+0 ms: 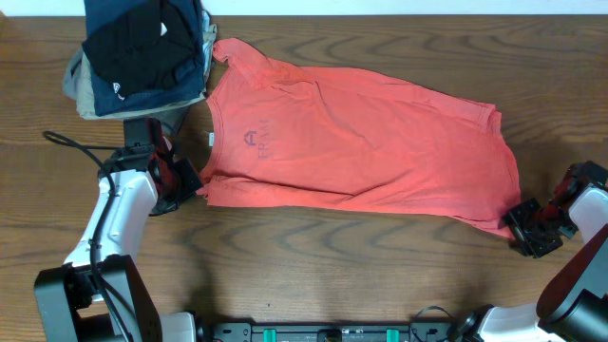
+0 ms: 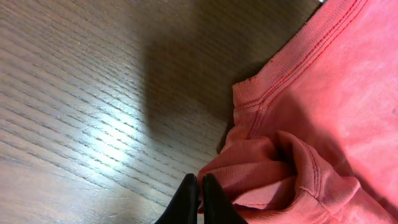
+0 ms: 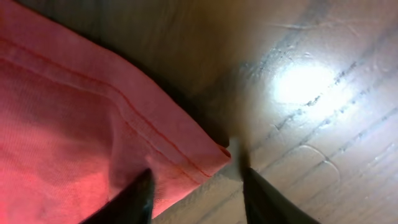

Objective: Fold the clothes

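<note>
From the overhead camera, the coral T-shirt (image 1: 380, 142) lies spread across the wooden table (image 1: 332, 275), its collar toward the left and its hem toward the right. Dark lettering (image 1: 258, 141) shows faintly near the collar (too small to read). A stack of folded dark garments (image 1: 142, 57) sits at the upper left, just beside the shirt's shoulder. The left gripper (image 1: 185, 180) rests at the shirt's lower-left corner. The right gripper (image 1: 522, 228) is down at the lower-right corner of the hem.

In the left wrist view, the left gripper (image 2: 200, 202) has its two dark fingers pressed together. The T-shirt (image 2: 323, 124) is bunched in folds right against them, a ribbed seam running up beside bare table (image 2: 74, 93). I cannot tell whether any cloth is caught between them.

In the right wrist view, the right gripper (image 3: 194, 163) has its fingers (image 3: 134, 202) apart, straddling the stitched hem corner of the T-shirt (image 3: 74, 112). One finger is over the cloth, the other over wood.
</note>
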